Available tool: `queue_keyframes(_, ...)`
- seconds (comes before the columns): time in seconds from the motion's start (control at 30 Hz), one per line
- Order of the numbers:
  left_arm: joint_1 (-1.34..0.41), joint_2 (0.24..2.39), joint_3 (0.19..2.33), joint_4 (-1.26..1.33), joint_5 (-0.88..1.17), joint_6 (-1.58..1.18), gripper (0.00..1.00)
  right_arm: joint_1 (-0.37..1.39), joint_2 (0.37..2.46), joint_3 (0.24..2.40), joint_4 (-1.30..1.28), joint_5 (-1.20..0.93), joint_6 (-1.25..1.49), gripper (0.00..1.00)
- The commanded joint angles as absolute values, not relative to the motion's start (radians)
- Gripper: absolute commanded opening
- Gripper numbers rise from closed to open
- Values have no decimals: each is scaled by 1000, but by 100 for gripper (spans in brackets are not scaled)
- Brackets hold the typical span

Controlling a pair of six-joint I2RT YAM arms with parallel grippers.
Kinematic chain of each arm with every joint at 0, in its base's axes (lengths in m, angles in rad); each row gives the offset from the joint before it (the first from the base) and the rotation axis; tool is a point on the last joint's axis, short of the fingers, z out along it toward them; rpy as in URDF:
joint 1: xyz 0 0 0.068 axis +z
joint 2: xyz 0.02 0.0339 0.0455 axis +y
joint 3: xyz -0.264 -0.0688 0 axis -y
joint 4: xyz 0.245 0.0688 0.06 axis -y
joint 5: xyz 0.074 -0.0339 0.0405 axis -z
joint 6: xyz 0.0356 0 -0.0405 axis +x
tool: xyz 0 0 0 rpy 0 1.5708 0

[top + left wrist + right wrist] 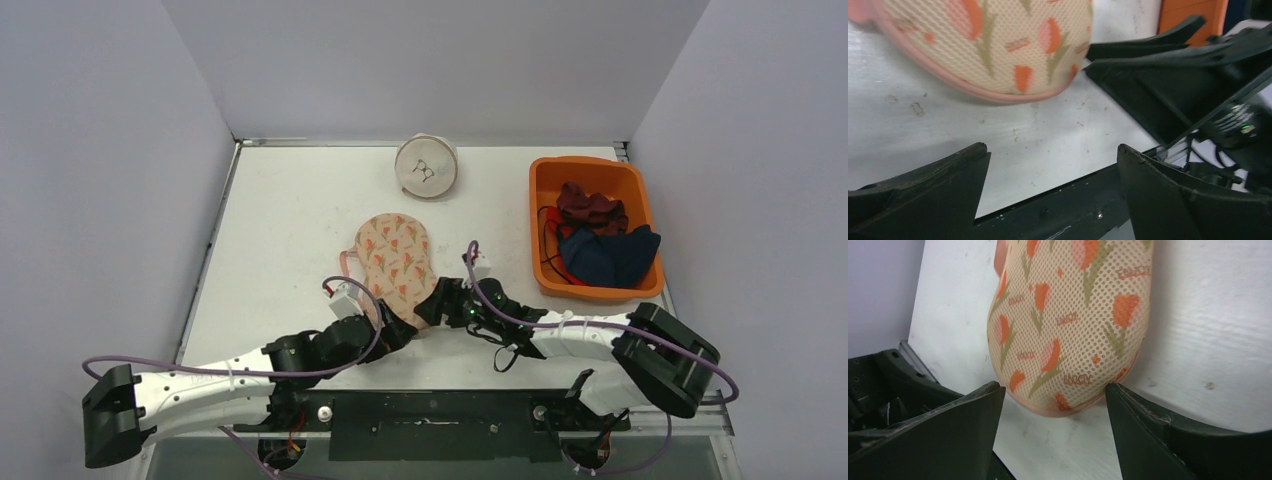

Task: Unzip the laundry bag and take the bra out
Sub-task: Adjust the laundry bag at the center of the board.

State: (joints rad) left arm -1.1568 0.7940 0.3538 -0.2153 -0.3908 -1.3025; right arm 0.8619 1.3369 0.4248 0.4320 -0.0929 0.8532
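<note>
**Laundry bag [393,262] mid-table, its near end between two open claws**

We count one tulip-print mesh bag, one orange tub [545,180] holding at least two dark garments [610,255], and one round white pouch [426,167]. Our left gripper [1053,150] gapes over bare table [280,230], empty. Our right gripper [1055,387] straddles the bag's tip, jaws apart, probably to pin it. No zip pull or bra shows.

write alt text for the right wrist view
A peach mesh bag printed with orange tulips lies on a white table, its rounded near end between the open jaws of the right gripper. Whether the jaws touch the bag cannot be told.
</note>
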Motion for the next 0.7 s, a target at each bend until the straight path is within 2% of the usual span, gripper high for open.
queue_keyframes(0.0,-1191,731,324,-165,-493,-1425,100,946,1423,418,638,-68,951,77)
queue_keyframes(0.07,-1199,687,295,-181,-512,-1467,98,979,1405,419,629,-42,955,86)
queue_keyframes(0.23,-1206,631,245,-181,-532,-1513,95,984,1225,406,439,57,912,95)
queue_keyframes(0.43,-1205,742,223,-84,-553,-1525,95,964,987,349,272,118,830,97)
queue_keyframes(0.67,-1156,857,186,128,-599,-1512,93,958,862,263,284,140,812,97)
